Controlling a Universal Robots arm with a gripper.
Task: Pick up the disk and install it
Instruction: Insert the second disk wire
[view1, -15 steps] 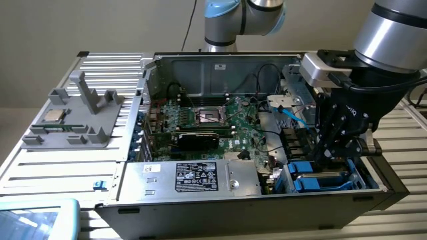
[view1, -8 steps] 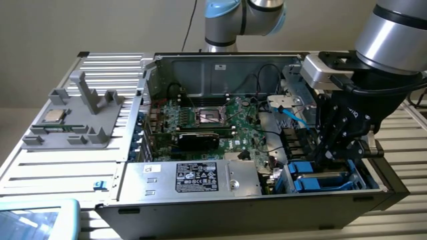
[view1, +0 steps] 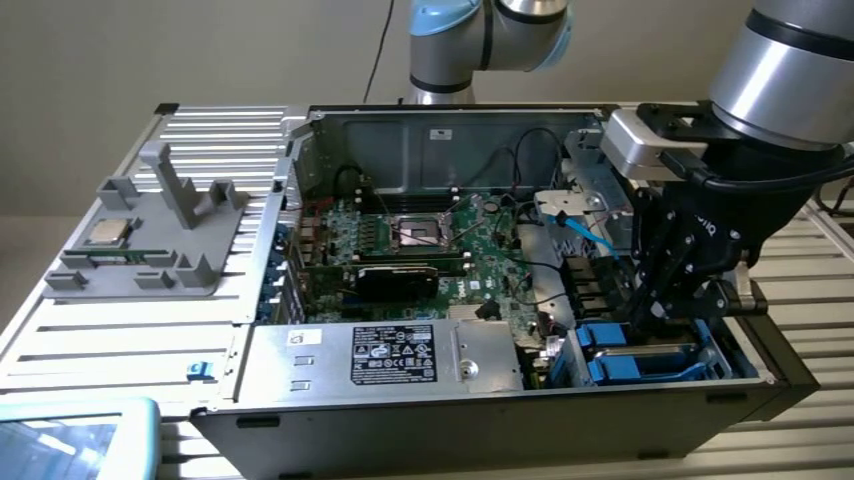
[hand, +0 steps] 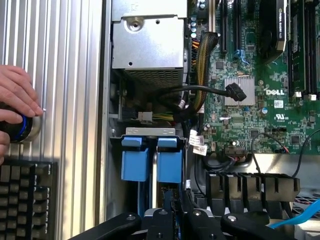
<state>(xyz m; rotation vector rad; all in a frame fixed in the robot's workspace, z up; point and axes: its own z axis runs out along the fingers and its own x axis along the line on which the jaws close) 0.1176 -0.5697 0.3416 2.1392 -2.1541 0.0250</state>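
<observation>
1. Blue plastic rails and a sliver of silver metal are all that shows of the disk (view1: 627, 365) – it sits on edge, low in the drive bay at the front corner of the open computer case (view1: 441, 120), towards the exterior view's right.
2. In the wrist view the disk (hand: 150, 162) appears as two blue rail tabs side by side with a thin silver strip between them, close to the silver power supply box (hand: 145, 45).
3. The gripper (view1: 667, 320) reaches down into that bay. In the wrist view the gripper (hand: 175, 207) has its jaws drawn nearly together right at the end of the rail nearer the motherboard (hand: 250, 65). Whether they are pinching the disk or only resting against it I cannot tell.
4. Handling, as I judge it: a metal drive is stiff and fairly heavy for its size, and sensitive to knocks. The bare metal would be slippery, while the plastic rails flex a little. The narrow edges or the rail ends look the safest hold, keeping off the labelled face.
5. Writing: "DELL" (hand: 276, 92) reads clearly in white on the motherboard. The power supply box (view1: 294, 350) carries a black label in the exterior view, but its print is too fine to read.
</observation>
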